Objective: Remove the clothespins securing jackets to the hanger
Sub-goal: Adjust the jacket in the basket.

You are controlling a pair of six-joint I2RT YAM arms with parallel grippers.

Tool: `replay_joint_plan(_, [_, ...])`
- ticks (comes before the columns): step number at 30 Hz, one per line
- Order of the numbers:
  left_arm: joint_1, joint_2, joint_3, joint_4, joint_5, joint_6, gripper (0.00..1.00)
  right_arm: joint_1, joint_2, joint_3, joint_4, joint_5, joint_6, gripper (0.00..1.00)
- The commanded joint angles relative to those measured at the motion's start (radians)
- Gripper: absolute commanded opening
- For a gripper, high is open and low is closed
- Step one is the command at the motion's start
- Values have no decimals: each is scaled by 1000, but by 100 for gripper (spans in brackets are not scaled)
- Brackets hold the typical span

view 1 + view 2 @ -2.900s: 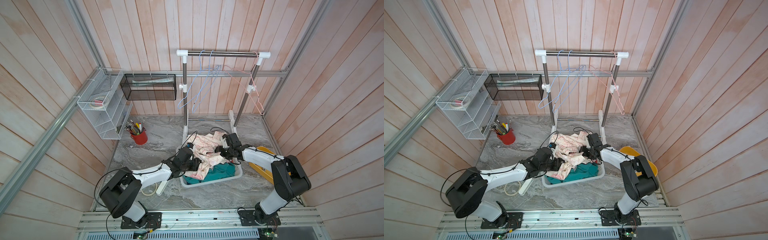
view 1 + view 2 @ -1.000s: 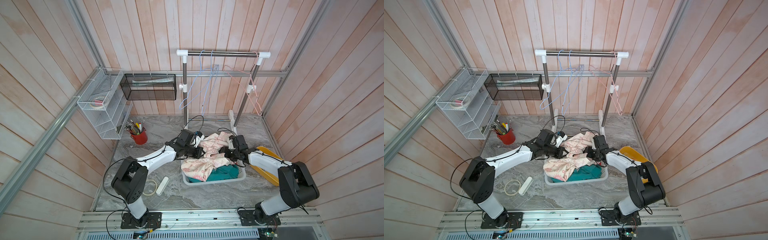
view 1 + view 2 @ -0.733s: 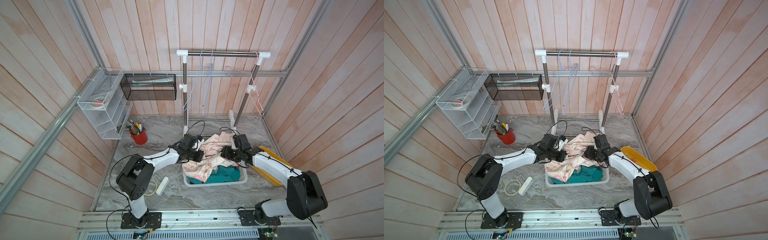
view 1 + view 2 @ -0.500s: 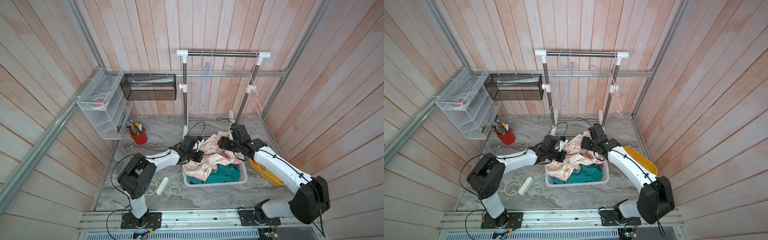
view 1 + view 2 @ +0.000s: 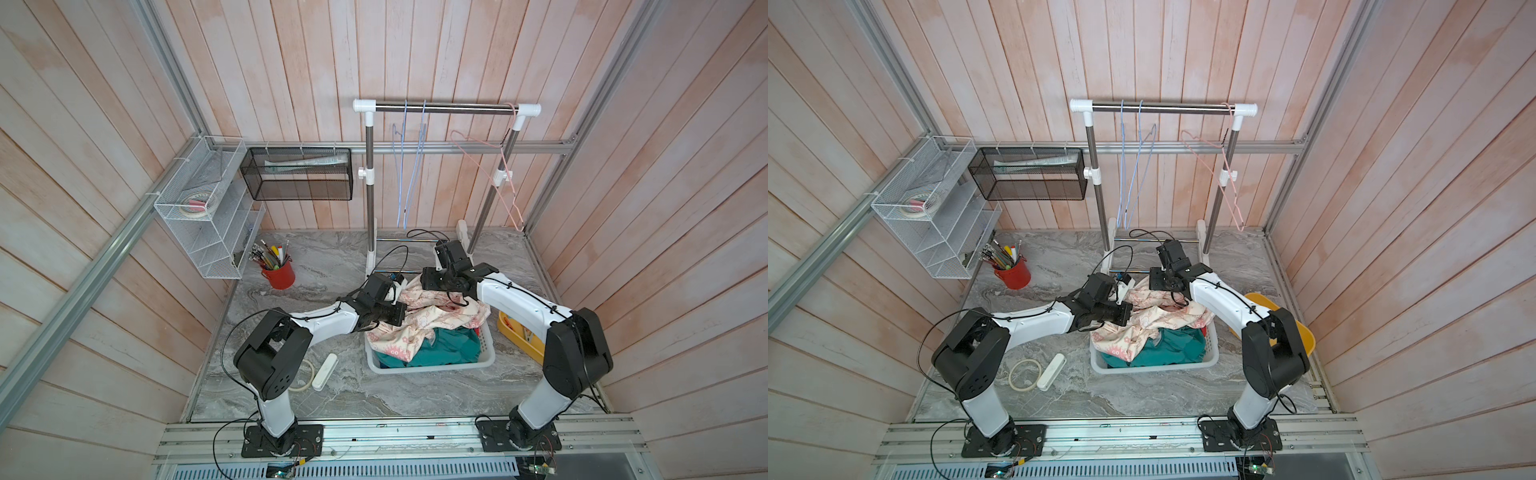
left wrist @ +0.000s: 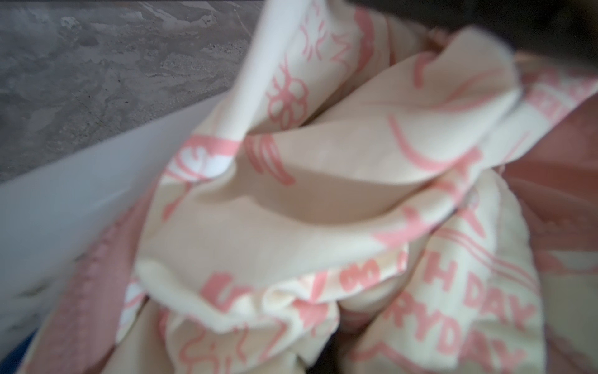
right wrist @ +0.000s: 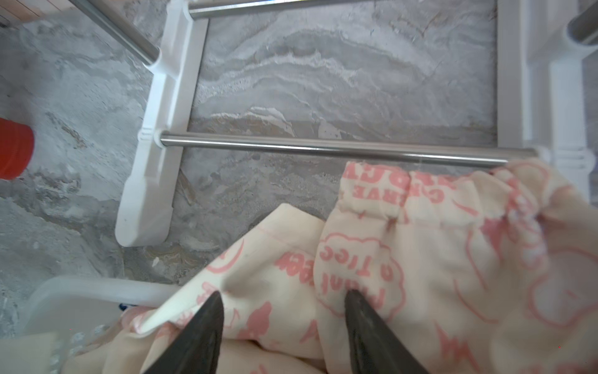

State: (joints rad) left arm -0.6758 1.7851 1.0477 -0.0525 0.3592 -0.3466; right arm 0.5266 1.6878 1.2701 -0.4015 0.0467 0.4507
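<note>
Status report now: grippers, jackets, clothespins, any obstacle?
Left gripper shut, against cream jacket. Right gripper open over it. It lies on teal jacket in white basket; no clothespins visible.

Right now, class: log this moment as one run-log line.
left gripper: shut, against cream jacket | right gripper: open over it | basket: also teal jacket | hangers: bare | clothespins: none visible

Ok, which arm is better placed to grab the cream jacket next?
Likely right. The right arm holds its jaws open directly over the cream jacket, fabric between them in its wrist view. The left arm has its jaws shut at the basket edge, so it would need to open first.
</note>
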Motion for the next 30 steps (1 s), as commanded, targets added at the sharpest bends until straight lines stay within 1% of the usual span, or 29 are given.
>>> replay_joint_plan(1, [-4, 81, -67, -153, -102, -12, 0, 10, 9, -54, -53, -12, -4, 59])
replay_joint_plan(3, [-3, 80, -73, -147, -99, -19, 0, 10, 32, -85, -100, -23, 18, 52])
replay_joint_plan(6, [-3, 86, -81, -137, -101, -35, 0, 14, 59, -148, -108, -43, 44, 41])
replay_joint_plan(8, [-4, 96, -82, -126, -96, -42, 0, 16, 85, -173, -92, -67, 51, 40])
replay_joint_plan(11, [-2, 117, -71, -131, -101, -55, 0, 20, 128, -150, -133, -76, 56, 32])
replay_joint_plan(16, [-2, 116, -77, -125, -120, -71, 0, 35, 58, -188, -166, -96, 66, 30])
replay_joint_plan(18, [-2, 127, -76, -121, -113, -72, 0, 42, 56, -201, -165, -108, 59, 30])
replay_joint_plan(19, [-2, 136, -75, -117, -106, -75, 0, 40, 71, -210, -157, -120, 55, 30])
replay_joint_plan(22, [-1, 160, -72, -113, -105, -81, 0, 33, 149, -206, -165, -189, 25, 22])
replay_joint_plan(24, [2, 173, -73, -113, -104, -90, 0, 31, 180, -222, -155, -220, 17, 20])
replay_joint_plan(27, [10, 194, -75, -101, -105, -97, 0, 31, 207, -227, -150, -239, 2, 18])
replay_joint_plan(29, [18, 214, -79, -86, -95, -107, 0, 22, 249, -226, -133, -243, -6, 17])
replay_joint_plan(30, [20, 224, -80, -79, -90, -112, 0, 12, 282, -221, -129, -252, -11, 13])
